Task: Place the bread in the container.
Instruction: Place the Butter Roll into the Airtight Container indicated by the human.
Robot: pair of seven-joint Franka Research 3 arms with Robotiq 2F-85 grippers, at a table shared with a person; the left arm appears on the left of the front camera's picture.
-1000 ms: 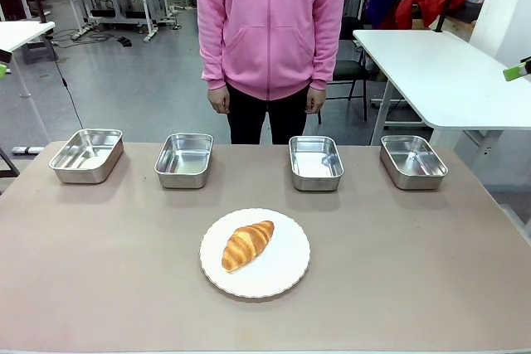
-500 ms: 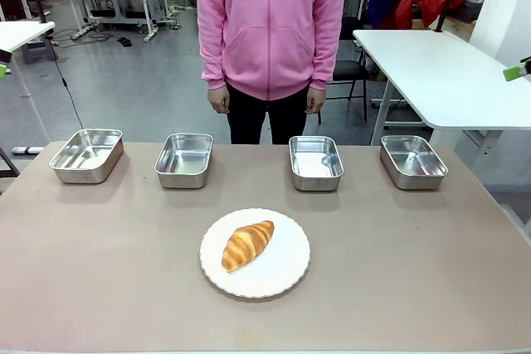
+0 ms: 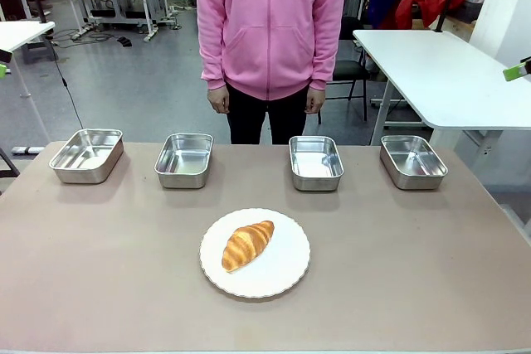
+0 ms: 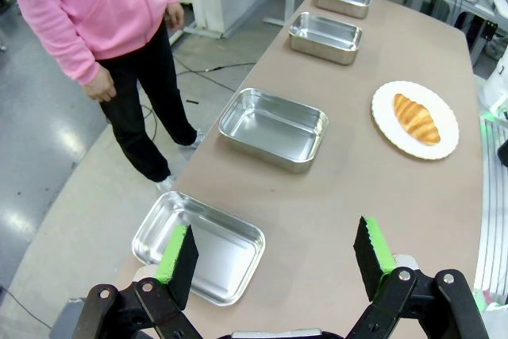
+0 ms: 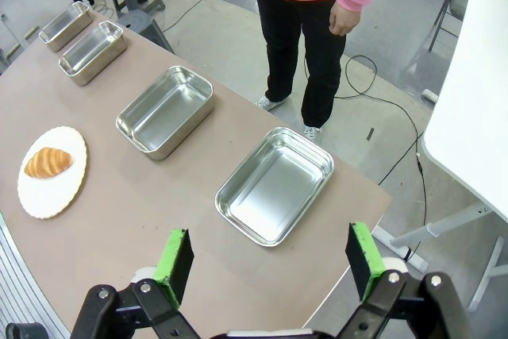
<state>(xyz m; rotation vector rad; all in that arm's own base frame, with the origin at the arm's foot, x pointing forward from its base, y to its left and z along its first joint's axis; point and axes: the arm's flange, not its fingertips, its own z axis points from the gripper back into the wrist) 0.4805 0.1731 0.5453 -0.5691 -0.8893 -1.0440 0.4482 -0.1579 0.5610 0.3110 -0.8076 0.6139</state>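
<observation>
Front view: the bread (image 3: 247, 244) lies on a round white plate (image 3: 286, 275) near the middle of the brown table (image 3: 431, 279), a golden-brown croissant slanting toward the far right. Four shallow steel pans stand in a row along the far edge, all apart from the plate: far-left pan (image 3: 86, 155), inner-left pan (image 3: 184, 159), inner-right pan (image 3: 316, 162), far-right pan (image 3: 413, 161). They look alike, and I cannot tell which one is meant as the container. A person (image 3: 270, 31) in a pink hoodie stands behind the row, between the two inner pans, arms hanging. Left wrist view: the left gripper (image 4: 274, 256) hangs above the table's end with its green-padded fingers (image 4: 178, 260) spread wide and nothing between them. The far-left pan (image 4: 230, 252) is partly hidden behind one finger and the other three run away along the edge. The bread (image 4: 416, 118) sits on its plate (image 4: 448, 117), well apart from the gripper. Right wrist view: the right gripper (image 5: 268, 263) is likewise released — fingers (image 5: 359, 256) wide, holding nothing — over the opposite end of the table. The far-right pan (image 5: 275, 184) lies just beyond the fingertips, the bread (image 5: 48, 162) is on the plate (image 5: 48, 198) far off toward the picture's left, and the person (image 5: 309, 5) stands past the table edge
</observation>
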